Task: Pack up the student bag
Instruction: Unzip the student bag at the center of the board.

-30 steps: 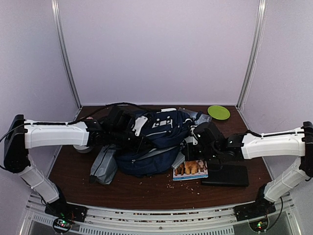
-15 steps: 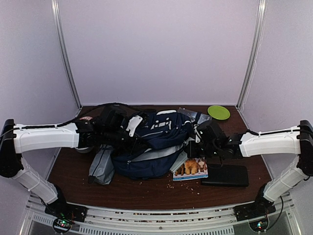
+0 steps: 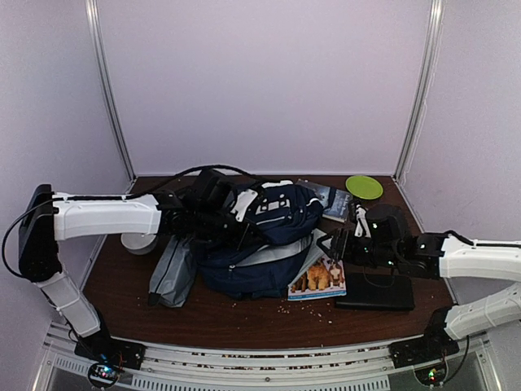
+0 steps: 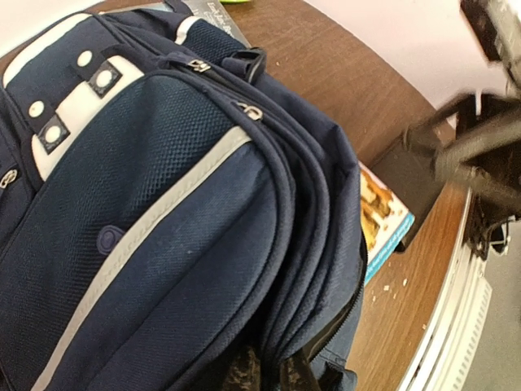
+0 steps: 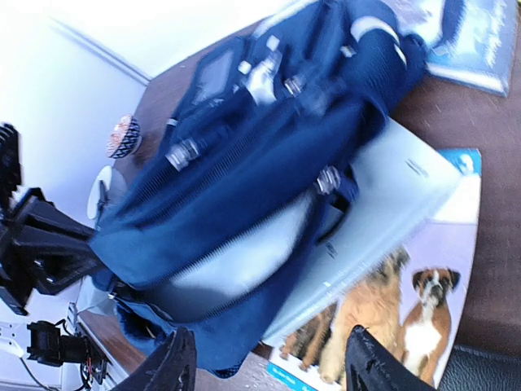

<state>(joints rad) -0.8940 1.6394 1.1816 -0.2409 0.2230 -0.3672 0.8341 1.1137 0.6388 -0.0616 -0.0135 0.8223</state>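
Left arm (image 3: 106, 218) and right arm (image 3: 480, 259) had white shells, black joints, black cables; bases (image 3: 110, 352) at the table (image 3: 244, 314) edge showed green LEDs.

A round lime-green plate (image 3: 364, 186) sits at the upper right of the crumb-strewn brown wooden table (image 3: 244, 314). A dog-picture book (image 3: 319, 281) lies right of centre, a flat black rectangular case (image 3: 376, 292) just beside it, and a grey fabric pouch (image 3: 172, 271) at left.

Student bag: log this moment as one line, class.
left gripper at student bag, grip unclear | right gripper open | dog book outside bag
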